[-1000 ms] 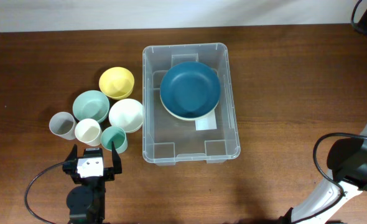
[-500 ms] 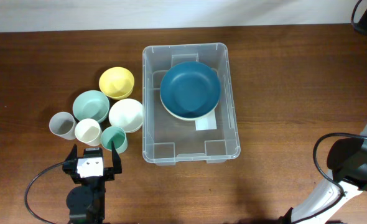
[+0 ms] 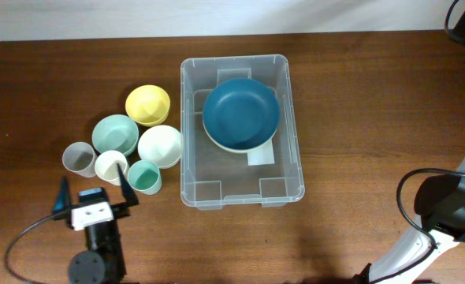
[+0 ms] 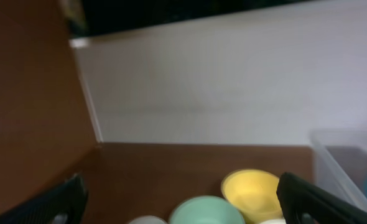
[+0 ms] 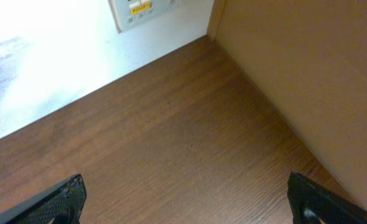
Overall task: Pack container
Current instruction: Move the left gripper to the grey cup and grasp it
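Overhead view: the container [image 3: 187, 134] is set at the middle of the table [image 3: 358, 118], a dark blue bowl [image 3: 240, 113] already inside
Since the white cup [image 3: 111, 166] and teal cup [image 3: 144, 176] are crowded against their neighbours, either could be toppled if approached off-centre by the left gripper [image 3: 92, 191], which is held high just short of them, fingers spread wide. The right gripper [image 5: 186, 205] is parked well apart, fingers likewise spread, pointed at bare table
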{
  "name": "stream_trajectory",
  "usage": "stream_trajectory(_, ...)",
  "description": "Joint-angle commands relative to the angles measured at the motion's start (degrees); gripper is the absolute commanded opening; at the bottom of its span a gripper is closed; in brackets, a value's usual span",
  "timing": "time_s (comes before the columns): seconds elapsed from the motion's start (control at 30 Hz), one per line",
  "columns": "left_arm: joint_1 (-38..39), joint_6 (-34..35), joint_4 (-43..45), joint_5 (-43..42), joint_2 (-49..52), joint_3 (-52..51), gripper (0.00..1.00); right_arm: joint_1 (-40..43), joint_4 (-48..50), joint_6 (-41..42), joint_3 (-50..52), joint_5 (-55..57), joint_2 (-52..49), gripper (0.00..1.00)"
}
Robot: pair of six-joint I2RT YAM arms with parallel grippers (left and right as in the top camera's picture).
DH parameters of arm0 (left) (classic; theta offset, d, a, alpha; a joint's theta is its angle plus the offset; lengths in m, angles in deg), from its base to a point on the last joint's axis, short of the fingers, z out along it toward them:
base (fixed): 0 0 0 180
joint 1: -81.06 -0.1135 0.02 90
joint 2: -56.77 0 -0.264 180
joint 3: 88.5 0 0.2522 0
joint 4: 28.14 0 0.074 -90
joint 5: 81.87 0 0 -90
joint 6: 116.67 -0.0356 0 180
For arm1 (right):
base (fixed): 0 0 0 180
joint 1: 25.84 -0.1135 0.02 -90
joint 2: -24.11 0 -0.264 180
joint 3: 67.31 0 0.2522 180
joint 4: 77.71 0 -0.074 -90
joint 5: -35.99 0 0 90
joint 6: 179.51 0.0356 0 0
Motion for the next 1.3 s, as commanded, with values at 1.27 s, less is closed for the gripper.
stream_trajectory(1.27, -22.23, 31.08, -63.89, -18.71, 71.01, 78.03, 0.99, 0.04, 0.15, 0.26, -1.29, 1.16, 0.09, 0.99)
